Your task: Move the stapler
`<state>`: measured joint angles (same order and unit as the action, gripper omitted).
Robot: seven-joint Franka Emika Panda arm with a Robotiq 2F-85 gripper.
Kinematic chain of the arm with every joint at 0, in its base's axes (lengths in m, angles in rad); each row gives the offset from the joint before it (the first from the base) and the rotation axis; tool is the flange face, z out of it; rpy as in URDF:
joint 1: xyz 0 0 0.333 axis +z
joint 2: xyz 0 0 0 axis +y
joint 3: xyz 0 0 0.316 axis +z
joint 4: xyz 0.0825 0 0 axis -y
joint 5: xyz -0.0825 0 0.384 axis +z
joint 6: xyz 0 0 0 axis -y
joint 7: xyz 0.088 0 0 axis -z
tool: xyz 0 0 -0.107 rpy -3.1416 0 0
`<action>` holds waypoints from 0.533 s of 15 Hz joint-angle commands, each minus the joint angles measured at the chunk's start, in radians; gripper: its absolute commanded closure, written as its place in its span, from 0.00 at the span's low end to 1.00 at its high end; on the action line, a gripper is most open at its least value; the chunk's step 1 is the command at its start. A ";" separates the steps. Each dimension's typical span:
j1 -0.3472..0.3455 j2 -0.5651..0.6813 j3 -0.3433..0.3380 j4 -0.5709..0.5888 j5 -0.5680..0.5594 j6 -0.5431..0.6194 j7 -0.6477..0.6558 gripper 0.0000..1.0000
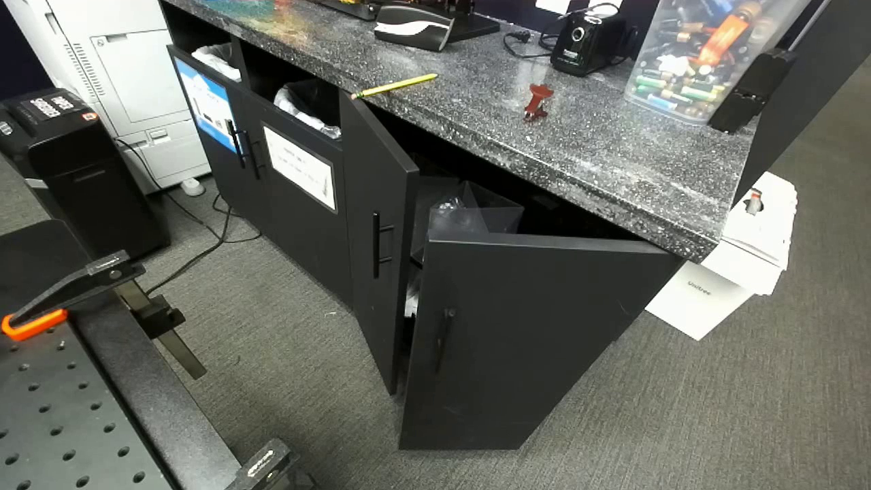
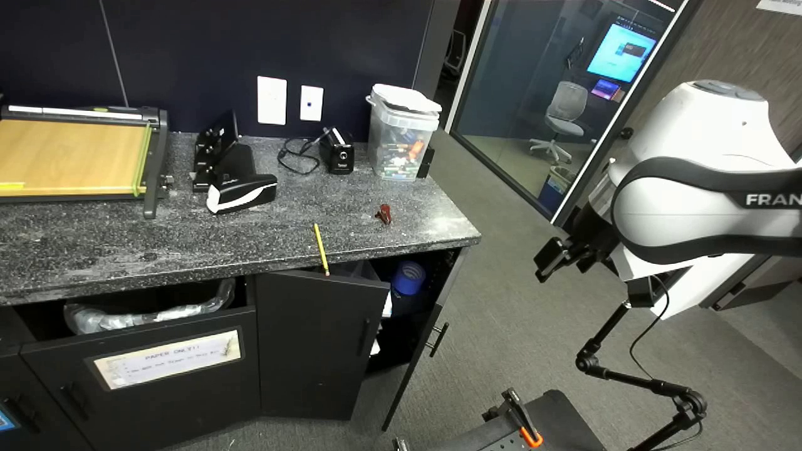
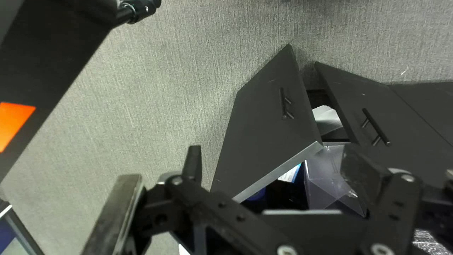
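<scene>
1 dark-red stapler [image 1: 537, 102] on counter [image 1: 599, 150], between pencil [image 1: 396, 86] and right edge; gripper [image 3: 274, 164] well away, jaws spread apart.

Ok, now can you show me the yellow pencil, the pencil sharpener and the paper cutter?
Yellow pencil [image 1: 395, 86]: in an exterior view, on the middle of its shaft.
Electric pencil sharpener [image 1: 577, 48]: in an exterior view, on its front, just below the round hole.
Paper cutter [image 2: 72, 155]: in an exterior view, on its wood-coloured board.

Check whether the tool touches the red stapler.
Apart. In an exterior view, a stretch of counter and carpet shows plainly between the red stapler and the tool.
</scene>
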<state>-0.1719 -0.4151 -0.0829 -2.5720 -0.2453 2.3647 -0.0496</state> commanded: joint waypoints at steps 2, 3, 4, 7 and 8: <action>0.059 0.190 0.044 0.224 0.025 -0.097 0.013 0.00; 0.073 0.240 0.053 0.287 0.030 -0.117 0.011 0.00; 0.086 0.282 0.053 0.339 0.039 -0.123 0.002 0.00; 0.115 0.422 0.062 0.514 0.048 -0.137 0.002 0.00; 0.123 0.473 0.063 0.573 0.055 -0.144 0.004 0.00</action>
<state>-0.0675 -0.0976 -0.0262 -2.1953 -0.2208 2.2767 -0.0416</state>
